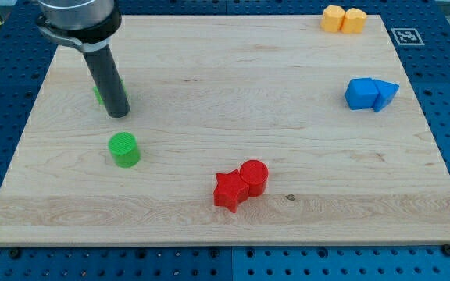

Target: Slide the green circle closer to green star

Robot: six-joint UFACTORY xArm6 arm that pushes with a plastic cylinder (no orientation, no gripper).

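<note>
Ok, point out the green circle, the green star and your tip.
Green circle (123,147): camera view, on its top face.
Green star (98,93): camera view, on the sliver showing left of the rod.
My tip (118,115): camera view, on the rod's lower end.

Green circle (123,149), green block (98,93), red star (228,190); blue blocks (370,94), pale wood board (287,94)

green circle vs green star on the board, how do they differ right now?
The green circle stands fully visible, below my tip; the green star is mostly hidden behind the rod, only slivers showing. The circle's round shape is plain; the star's outline cannot be made out. The circle lies nearer the view's bottom. Both are green.
</note>
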